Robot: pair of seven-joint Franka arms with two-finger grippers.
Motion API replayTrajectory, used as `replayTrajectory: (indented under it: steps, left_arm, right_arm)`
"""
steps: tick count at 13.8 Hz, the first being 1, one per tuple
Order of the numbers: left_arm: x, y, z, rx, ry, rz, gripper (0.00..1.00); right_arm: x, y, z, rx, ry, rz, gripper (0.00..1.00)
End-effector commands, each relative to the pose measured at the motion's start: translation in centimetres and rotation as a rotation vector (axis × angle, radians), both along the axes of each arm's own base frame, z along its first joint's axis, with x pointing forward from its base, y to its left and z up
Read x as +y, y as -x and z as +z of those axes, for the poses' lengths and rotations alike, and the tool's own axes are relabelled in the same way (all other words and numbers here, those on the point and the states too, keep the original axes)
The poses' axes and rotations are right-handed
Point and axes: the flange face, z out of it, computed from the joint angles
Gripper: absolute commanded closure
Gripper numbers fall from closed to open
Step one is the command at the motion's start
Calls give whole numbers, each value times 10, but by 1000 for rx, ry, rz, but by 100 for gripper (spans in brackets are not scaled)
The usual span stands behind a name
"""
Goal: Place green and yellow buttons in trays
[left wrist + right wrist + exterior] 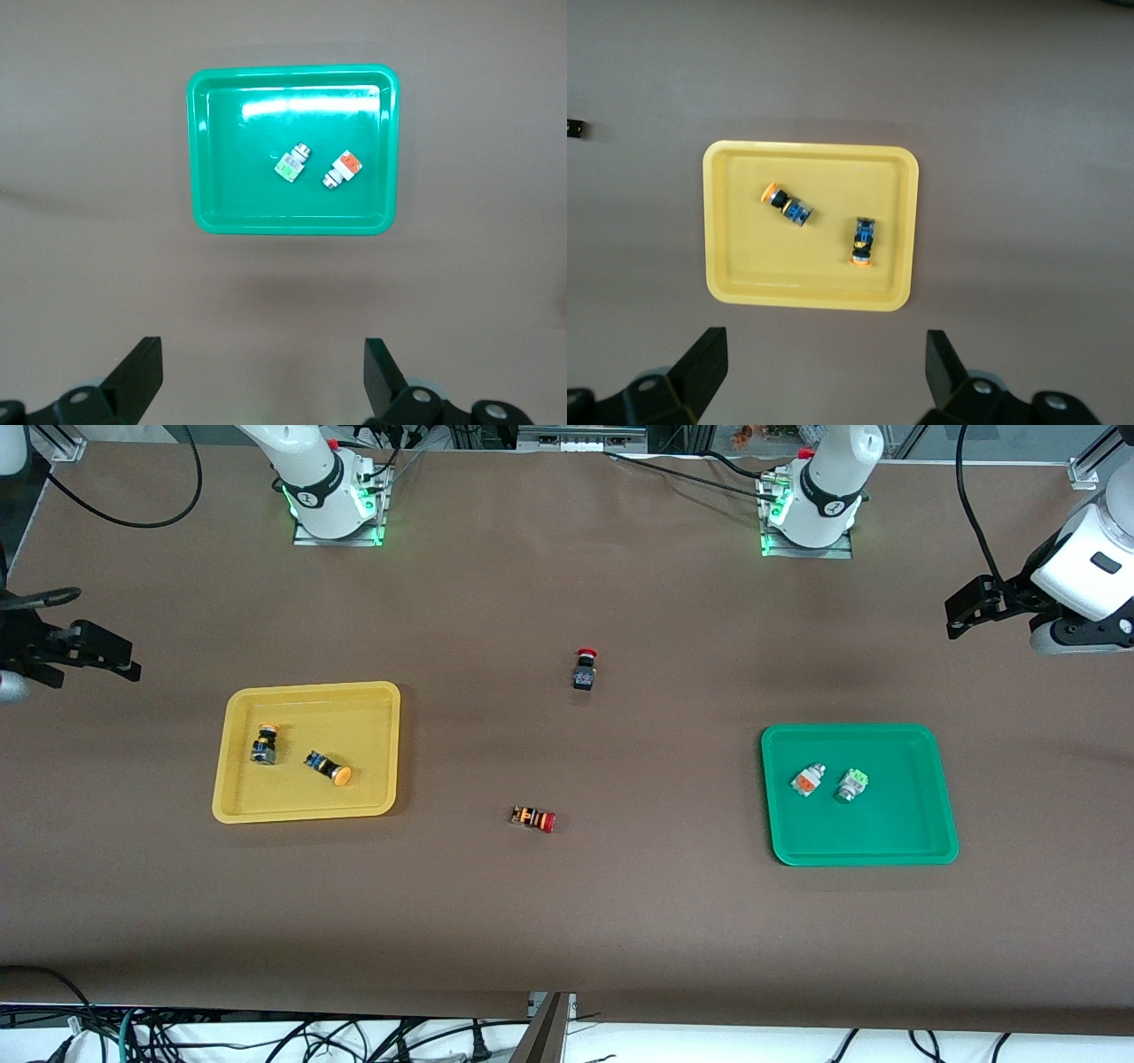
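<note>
The yellow tray (306, 687) holds two black buttons with yellow-orange caps (264, 744) (329, 767). The green tray (895, 824) holds two white-and-silver buttons, one orange-faced (807, 780) and one green-faced (851, 786). My left gripper (955, 613) is open and empty, up over the table's edge at the left arm's end. Its wrist view shows the green tray (292, 226), the green-faced button (291, 163), the orange-faced button (342, 170) and the gripper (263, 372). My right gripper (111, 646) is open and empty over the right arm's end. Its wrist view shows the yellow tray (806, 301), both buttons (787, 204) (863, 241) and the gripper (824, 367).
A black switch with a red mushroom cap (584, 668) stands on the table between the trays. An orange-striped switch with a red cap (533, 818) lies nearer the front camera. The left arm waits and the right arm moves, both drawn back.
</note>
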Motion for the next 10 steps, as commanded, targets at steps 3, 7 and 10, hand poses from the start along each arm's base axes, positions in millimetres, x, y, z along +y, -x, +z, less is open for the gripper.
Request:
replayTrajectory:
  steps: [3,7,10]
  left_arm:
    - [-1,-2,6,7,13,0,0]
    - [-1,-2,6,9,13,-2,0]
    - [-1,-2,6,9,13,-2,0]
  right_arm:
    - [1,-2,-4,27,13,-13,1]
    - [-2,-6,-6,18,14,-18,1]
    - [-1,-13,3,-16,19,-15,1]
